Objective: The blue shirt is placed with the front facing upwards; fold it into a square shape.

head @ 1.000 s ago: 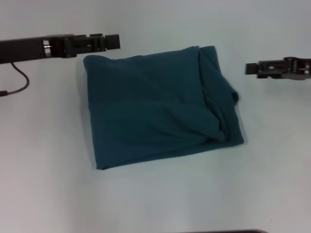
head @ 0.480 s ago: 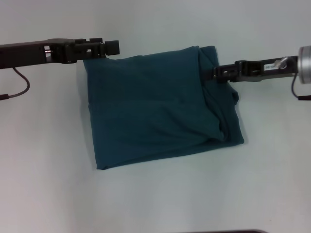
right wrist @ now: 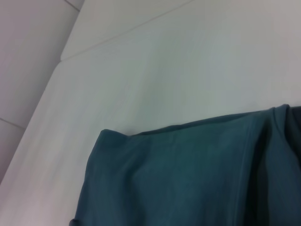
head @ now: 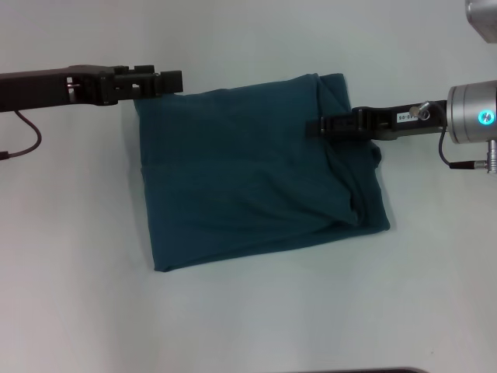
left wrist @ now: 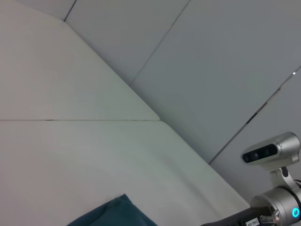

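1. The blue shirt (head: 256, 171) lies near the middle of the tabletop (head: 78, 295), already folded to a rough rectangle with plain teal cloth uppermost. Its right side is thicker, where a bunched fold runs from the far edge down toward the near right corner.

2. Handling, as a judgement: it is soft, limp and light cloth, neither fragile nor slippery, and it will sag and drag its lower layers if lifted by one point only. The far corners look like the sensible places to take hold, pinching all layers together so the stack does not slide apart.

3. No chest lettering or collar label shows in any view; the shirt's upper face is blank. A small white sticker on the right arm carries print too small to read.

4. The left tool (head: 169, 81) sits at the shirt's far left corner, well above the hem — I cannot tell how far its fingers are parted, but they have no cloth.

5. The right tool (head: 324, 125) reaches in over the far right part of the shirt, above the bunched fold; its opening cannot be told either, but it has no hold on the cloth.
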You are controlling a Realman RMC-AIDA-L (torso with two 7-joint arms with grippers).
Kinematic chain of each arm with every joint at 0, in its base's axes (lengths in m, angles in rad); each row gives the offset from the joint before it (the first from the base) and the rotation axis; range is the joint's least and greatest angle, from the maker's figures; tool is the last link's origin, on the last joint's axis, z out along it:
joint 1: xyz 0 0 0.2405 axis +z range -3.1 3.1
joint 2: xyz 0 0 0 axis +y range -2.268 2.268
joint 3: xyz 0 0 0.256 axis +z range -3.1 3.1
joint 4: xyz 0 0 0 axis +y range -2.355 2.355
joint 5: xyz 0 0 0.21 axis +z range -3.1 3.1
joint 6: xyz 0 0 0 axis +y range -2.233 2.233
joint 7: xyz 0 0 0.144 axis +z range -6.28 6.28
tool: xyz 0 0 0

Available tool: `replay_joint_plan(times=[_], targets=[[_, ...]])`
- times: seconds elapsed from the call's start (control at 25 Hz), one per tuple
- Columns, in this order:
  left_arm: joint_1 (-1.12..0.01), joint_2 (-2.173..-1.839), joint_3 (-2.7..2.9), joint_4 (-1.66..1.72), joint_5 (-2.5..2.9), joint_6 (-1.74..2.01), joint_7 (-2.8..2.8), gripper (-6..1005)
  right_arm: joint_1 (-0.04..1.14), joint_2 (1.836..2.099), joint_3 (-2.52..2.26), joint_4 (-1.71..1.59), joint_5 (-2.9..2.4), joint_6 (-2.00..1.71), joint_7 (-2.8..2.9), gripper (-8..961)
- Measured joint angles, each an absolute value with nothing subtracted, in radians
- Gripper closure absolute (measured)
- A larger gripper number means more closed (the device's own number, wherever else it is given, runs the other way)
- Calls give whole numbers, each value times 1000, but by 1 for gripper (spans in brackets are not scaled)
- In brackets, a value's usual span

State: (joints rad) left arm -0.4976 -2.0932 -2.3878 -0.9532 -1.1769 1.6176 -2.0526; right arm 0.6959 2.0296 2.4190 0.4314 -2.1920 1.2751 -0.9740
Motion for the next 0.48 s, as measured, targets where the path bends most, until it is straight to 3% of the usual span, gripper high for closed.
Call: replay_joint_plan(times=[0.48], targets=[[-497,-2091,-2392,-954,-1175,1616,-2050,161,717,2055,2406,431,-2193,1201,-980,196]])
